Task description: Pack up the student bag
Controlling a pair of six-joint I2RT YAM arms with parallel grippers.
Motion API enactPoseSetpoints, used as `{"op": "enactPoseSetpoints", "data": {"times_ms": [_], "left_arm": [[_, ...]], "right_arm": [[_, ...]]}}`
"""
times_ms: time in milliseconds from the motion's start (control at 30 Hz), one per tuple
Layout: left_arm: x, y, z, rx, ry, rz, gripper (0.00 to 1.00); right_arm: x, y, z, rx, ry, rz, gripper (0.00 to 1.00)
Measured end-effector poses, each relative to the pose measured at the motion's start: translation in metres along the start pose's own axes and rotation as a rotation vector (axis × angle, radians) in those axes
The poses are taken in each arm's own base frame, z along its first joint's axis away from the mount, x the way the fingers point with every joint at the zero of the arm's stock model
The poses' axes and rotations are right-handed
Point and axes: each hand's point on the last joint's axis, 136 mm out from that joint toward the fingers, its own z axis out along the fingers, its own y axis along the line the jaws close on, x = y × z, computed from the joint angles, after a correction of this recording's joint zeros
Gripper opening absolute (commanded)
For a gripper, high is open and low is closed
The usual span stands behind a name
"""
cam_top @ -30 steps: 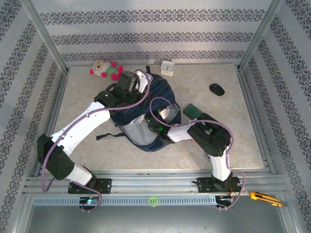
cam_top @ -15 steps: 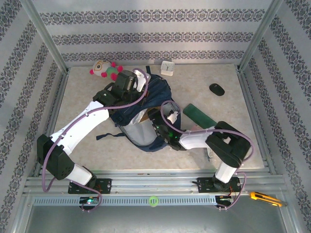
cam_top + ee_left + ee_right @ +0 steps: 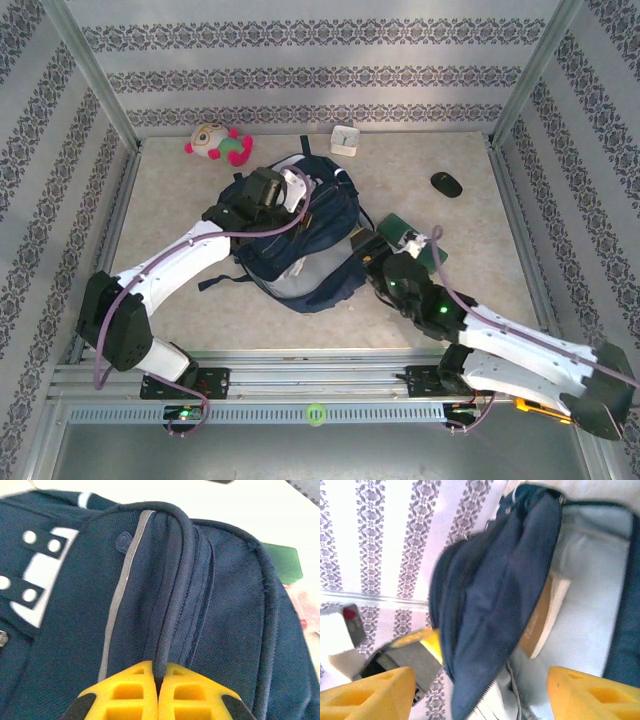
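L fingers (image 3: 131,692) pinching student bag (image 3: 210,605) seam, R fingers (image 3: 367,692) apart beside it, prob empty

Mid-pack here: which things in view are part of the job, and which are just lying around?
In the job: student bag; left gripper pinching its seam; right gripper open at its mouth; tan flat item inside.
Lying about, maybe for packing later: green pad, plush toy, white box, black mouse.

plush toy (image 3: 217,144) far-left | white box (image 3: 345,139) far edge | black mouse (image 3: 446,183) right
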Motion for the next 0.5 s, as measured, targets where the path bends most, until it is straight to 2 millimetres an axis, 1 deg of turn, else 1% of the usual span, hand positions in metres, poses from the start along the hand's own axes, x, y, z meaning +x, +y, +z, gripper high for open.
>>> {"op": "enactPoseSetpoints", "data": {"times_ms": [33, 67, 133, 167, 233, 333, 400, 500], "left_arm": [[0.007, -0.003, 0.004, 0.020, 0.010, -0.005, 0.07], [0.014, -0.005, 0.007, 0.036, 0.020, -0.009, 0.15], [0.028, -0.011, 0.012, 0.069, 0.044, -0.023, 0.42], [0.034, -0.014, 0.014, 0.080, 0.058, -0.028, 0.51], [0.043, -0.016, 0.018, 0.097, 0.084, -0.057, 0.66], [0.043, -0.013, 0.018, 0.097, 0.087, -0.096, 0.77], [0.041, -0.006, 0.014, 0.088, 0.078, -0.143, 0.81], [0.029, 0.027, -0.002, 0.030, 0.028, -0.257, 0.83]], "right_arm": [[-0.007, -0.004, -0.003, 0.020, -0.010, -0.027, 0.69], [-0.012, -0.007, -0.006, 0.040, -0.016, -0.058, 0.69], [-0.018, -0.013, -0.007, 0.085, -0.011, -0.135, 0.70], [-0.019, -0.015, -0.007, 0.101, -0.005, -0.173, 0.69], [-0.018, -0.015, -0.006, 0.125, 0.025, -0.264, 0.69], [-0.011, -0.010, 0.001, 0.123, 0.095, -0.433, 0.68], [0.000, -0.005, 0.007, 0.107, 0.166, -0.570, 0.68], [0.023, 0.006, 0.016, 0.057, 0.291, -0.821, 0.70]]}}
